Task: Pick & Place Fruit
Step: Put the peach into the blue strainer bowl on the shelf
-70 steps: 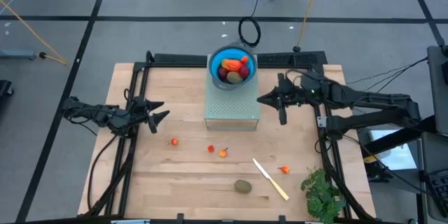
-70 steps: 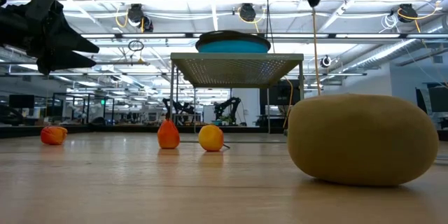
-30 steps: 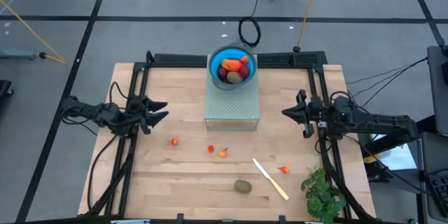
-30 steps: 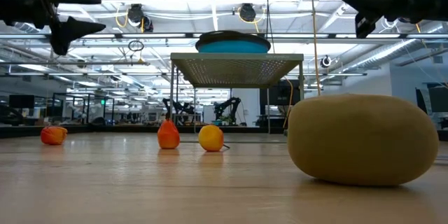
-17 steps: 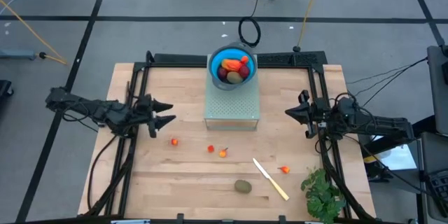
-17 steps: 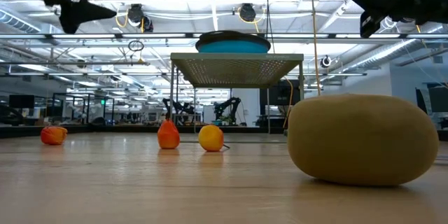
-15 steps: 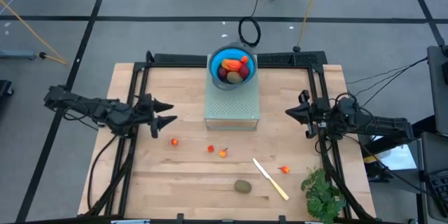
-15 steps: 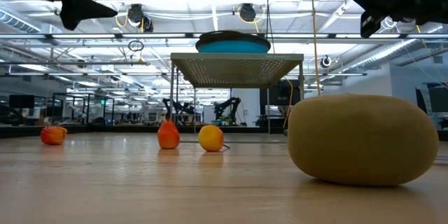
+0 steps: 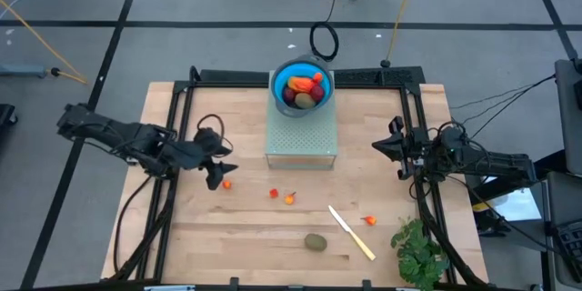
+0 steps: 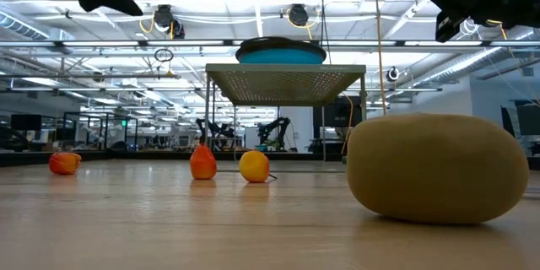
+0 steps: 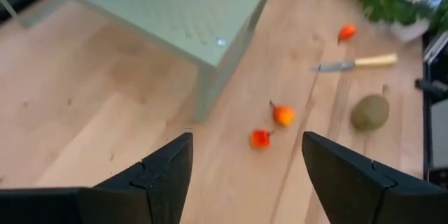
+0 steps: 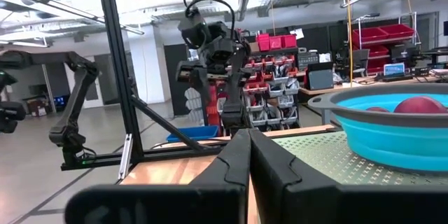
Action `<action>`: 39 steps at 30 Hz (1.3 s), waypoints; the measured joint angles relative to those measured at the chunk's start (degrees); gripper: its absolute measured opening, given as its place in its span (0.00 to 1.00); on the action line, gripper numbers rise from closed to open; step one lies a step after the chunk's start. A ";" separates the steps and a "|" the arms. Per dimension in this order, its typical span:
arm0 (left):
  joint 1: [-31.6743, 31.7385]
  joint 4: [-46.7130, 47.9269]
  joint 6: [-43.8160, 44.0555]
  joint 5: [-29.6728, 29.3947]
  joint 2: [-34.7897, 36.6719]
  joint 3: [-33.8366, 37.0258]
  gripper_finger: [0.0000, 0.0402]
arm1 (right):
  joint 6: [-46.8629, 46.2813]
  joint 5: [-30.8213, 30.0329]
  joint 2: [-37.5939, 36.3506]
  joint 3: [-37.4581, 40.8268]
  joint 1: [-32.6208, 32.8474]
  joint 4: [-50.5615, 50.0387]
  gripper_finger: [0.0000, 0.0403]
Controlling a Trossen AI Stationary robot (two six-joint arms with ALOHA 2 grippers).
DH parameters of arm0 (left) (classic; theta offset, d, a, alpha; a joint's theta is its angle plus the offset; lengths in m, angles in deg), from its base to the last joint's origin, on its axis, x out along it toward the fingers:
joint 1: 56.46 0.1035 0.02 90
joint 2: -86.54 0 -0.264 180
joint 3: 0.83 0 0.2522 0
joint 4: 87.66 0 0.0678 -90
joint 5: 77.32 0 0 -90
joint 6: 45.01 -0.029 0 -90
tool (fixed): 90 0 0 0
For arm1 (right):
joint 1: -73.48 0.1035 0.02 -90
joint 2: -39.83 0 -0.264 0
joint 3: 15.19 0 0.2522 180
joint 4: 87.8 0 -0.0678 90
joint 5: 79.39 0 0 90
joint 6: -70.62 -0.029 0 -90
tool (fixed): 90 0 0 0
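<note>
right now the left gripper (image 9: 218, 171) hangs above the table's (image 9: 182, 236) nine o'clock side, fingers spread, holding nothing, just beside an orange-red bit (image 9: 226, 184). open wood lies all around two more bits (image 9: 281, 196) at centre. towards five o'clock sit the kiwi (image 9: 315, 242), knife (image 9: 351, 233) and another bit (image 9: 369, 221), with the leafy bunch (image 9: 419, 250) at the edge. right gripper (image 9: 396, 148) waits at three o'clock, fingers pressed together. at twelve, the blue bowl (image 9: 277, 79) on the mesh stand (image 9: 301, 141) holds red and orange fruit (image 9: 304, 88).
</note>
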 joint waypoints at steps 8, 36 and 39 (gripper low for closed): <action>1.16 11.66 5.86 6.94 -8.27 -6.82 0.67 | -0.06 0.19 0.00 0.00 -0.02 0.02 0.00; 10.29 24.55 5.26 17.73 -21.82 -9.75 0.67 | 1.38 0.24 0.00 0.00 -0.02 0.02 0.00; 10.29 24.54 5.84 16.42 -21.82 -9.74 0.67 | 1.38 0.24 0.00 0.00 -0.02 0.02 0.00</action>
